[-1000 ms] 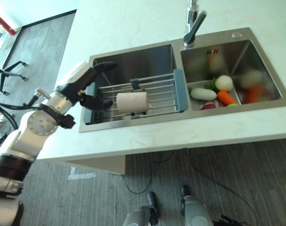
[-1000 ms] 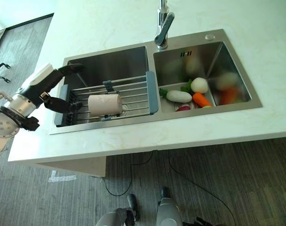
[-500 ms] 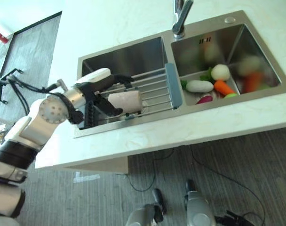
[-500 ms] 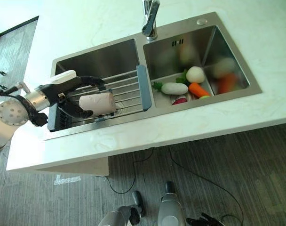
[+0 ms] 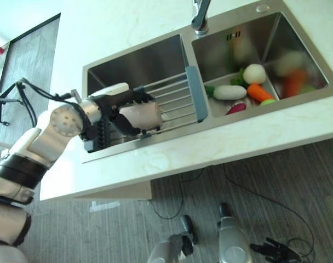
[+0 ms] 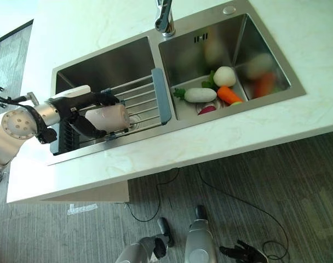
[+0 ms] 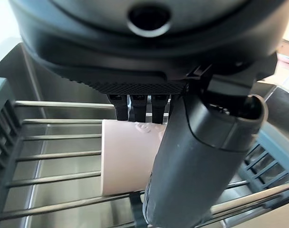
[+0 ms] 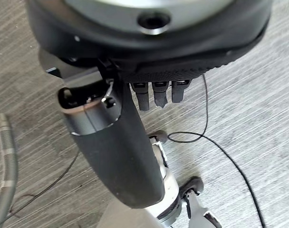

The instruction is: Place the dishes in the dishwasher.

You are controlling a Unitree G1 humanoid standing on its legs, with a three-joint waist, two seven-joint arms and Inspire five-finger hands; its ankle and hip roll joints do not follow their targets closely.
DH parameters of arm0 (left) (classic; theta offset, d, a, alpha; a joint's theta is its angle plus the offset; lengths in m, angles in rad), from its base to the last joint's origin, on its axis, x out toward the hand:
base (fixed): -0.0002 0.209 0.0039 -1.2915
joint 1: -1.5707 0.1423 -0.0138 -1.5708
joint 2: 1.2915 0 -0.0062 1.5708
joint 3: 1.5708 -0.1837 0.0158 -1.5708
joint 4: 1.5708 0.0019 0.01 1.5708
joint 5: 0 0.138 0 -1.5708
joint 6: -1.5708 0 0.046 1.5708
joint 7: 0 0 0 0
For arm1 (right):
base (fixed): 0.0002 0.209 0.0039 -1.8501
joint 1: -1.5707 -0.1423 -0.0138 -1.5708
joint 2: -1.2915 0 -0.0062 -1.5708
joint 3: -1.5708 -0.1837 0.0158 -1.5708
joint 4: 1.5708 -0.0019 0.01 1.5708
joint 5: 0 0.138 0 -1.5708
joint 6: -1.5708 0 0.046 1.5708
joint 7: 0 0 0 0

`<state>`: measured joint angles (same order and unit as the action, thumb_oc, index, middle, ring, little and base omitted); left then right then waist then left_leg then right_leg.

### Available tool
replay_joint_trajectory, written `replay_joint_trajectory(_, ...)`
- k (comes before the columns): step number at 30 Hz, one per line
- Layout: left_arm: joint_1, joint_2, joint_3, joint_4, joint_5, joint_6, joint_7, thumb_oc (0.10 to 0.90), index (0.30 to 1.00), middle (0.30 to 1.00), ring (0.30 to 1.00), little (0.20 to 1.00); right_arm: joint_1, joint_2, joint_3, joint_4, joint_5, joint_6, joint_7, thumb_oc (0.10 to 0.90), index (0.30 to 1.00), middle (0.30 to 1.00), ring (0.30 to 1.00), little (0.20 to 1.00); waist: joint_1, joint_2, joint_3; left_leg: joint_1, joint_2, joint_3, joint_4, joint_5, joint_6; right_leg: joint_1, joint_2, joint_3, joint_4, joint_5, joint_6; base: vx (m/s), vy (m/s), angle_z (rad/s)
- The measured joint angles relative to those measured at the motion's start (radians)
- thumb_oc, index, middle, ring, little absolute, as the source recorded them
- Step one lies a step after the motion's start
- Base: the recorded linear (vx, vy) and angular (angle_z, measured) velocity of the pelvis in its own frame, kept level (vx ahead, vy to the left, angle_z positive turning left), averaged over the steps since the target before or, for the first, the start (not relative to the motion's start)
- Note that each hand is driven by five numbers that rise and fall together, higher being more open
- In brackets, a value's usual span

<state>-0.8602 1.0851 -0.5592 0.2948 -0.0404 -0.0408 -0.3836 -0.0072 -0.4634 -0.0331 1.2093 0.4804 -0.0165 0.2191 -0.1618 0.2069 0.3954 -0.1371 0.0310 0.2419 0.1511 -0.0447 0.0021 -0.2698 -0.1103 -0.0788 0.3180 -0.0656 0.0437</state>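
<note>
Lying on its side on the wire rack (image 5: 174, 101) over the left sink basin (image 6: 109, 66), the pale pink cup (image 5: 142, 115) looks rigid, smooth and probably breakable, light enough for one hand. Its round wall may slip, so a grip across the middle of the body seems safest. The left hand (image 5: 118, 108) has its fingers (image 7: 139, 110) and thumb open around the cup. The right hand (image 8: 135, 123) hangs over the floor, fingers relaxed. Vegetables (image 6: 210, 87) fill the right basin of the sink (image 6: 155, 156).
</note>
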Motion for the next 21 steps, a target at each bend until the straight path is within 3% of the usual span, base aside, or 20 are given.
replay_joint_trajectory(5, -0.025, 0.001, -0.002, 0.064, 0.067, 0.012, 0.0, 0.8, 0.9, 0.9, 0.9, 0.9, -0.008, -0.003, 0.002, -0.035, 0.015, 0.008, -0.001, 0.8, 0.9, 0.9, 0.9, 0.9, -0.001, -0.007, 0.02, -0.033, -0.001, 0.002, 0.003, 0.008, 0.002, -0.036, 0.0, 0.004, 0.005, 0.007, -0.001, -0.05, -0.01, -0.01)
replay_joint_trajectory(13, -0.169, 0.0, -0.027, 0.079, 0.094, 0.004, 0.065, 0.8, 0.9, 0.9, 0.9, 0.9, -0.055, -0.001, 0.02, -0.071, 0.056, 0.026, -0.011, 0.8, 0.9, 0.9, 0.9, 0.9, -0.001, -0.04, 0.111, -0.093, 0.001, 0.001, 0.033, 0.019, 0.011, -0.082, 0.001, 0.014, 0.0, 0.039, -0.002, -0.08, -0.031, 0.0)
replay_joint_trajectory(20, -0.191, -0.003, -0.037, 0.086, 0.104, 0.01, 0.094, 0.8, 0.9, 0.9, 0.9, 0.9, -0.081, 0.005, 0.021, -0.067, 0.078, 0.025, -0.019, 0.8, 0.9, 0.9, 0.9, 0.9, -0.003, -0.041, 0.118, -0.11, 0.001, 0.022, 0.033, 0.03, 0.02, -0.094, 0.0, 0.02, -0.023, 0.069, 0.001, -0.04, -0.011, -0.06)
replay_joint_trajectory(21, -0.192, -0.007, -0.037, 0.085, 0.105, 0.011, 0.095, 0.554, 0.531, 0.531, 0.531, 0.531, -0.081, 0.006, 0.025, -0.067, 0.078, 0.025, -0.021, 0.8, 0.9, 0.9, 0.9, 0.9, -0.005, -0.041, 0.118, -0.11, 0.001, 0.025, 0.033, 0.03, 0.021, -0.094, 0.0, 0.022, -0.026, 0.072, 0.002, -0.03, 0.005, -0.07)
